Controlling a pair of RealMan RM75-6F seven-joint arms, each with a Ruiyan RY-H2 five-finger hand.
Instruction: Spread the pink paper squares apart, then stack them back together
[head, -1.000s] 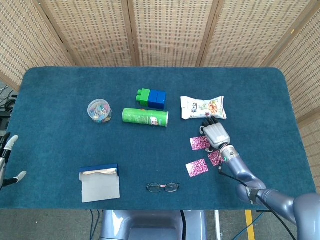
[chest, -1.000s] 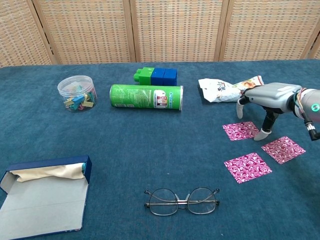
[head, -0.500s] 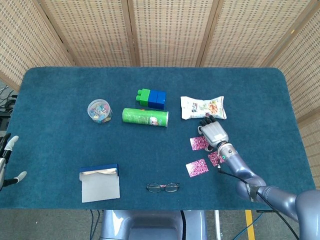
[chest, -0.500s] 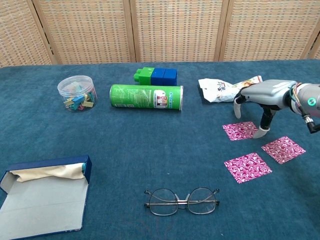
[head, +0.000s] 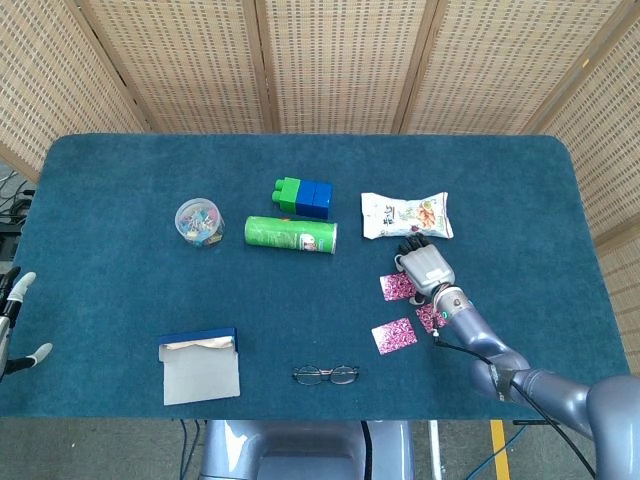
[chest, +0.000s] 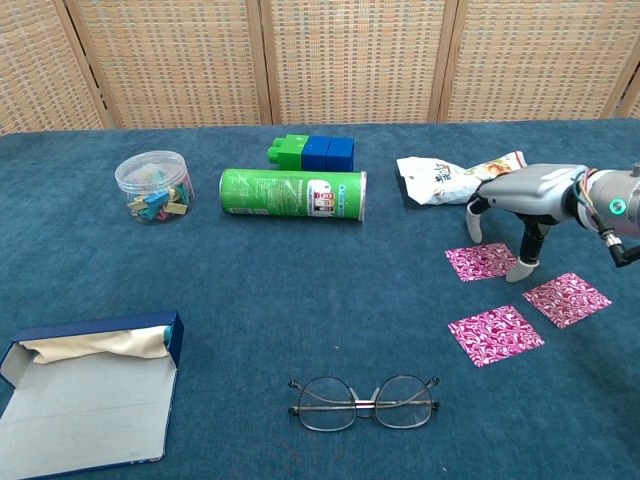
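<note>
Pink paper squares: three lie apart on the blue table (chest: 300, 290), none overlapping. The far square (chest: 481, 261) is nearest the snack bag, the right square (chest: 566, 298) is off to its right, and the near square (chest: 495, 334) lies closest to the table's front edge.
Right hand: the right hand (chest: 520, 205) is poised palm-down over the far square, fingers spread and pointing down, holding nothing. One fingertip (chest: 517, 270) touches the table at or just beside that square's right corner (from the chest view I cannot tell which).
Left hand: the left hand (head: 14, 320) shows only at the left edge of the head view, off the table; its fingers look apart and empty.
Snack bag: a white snack bag (chest: 455, 177) lies just behind the right hand.
Other things: a green can (chest: 292, 195) lies on its side, with green and blue toy bricks (chest: 312, 152) behind it and a clear jar of clips (chest: 153, 186) to its left. An open blue case (chest: 90, 395) and a pair of glasses (chest: 364, 402) sit near the front.
</note>
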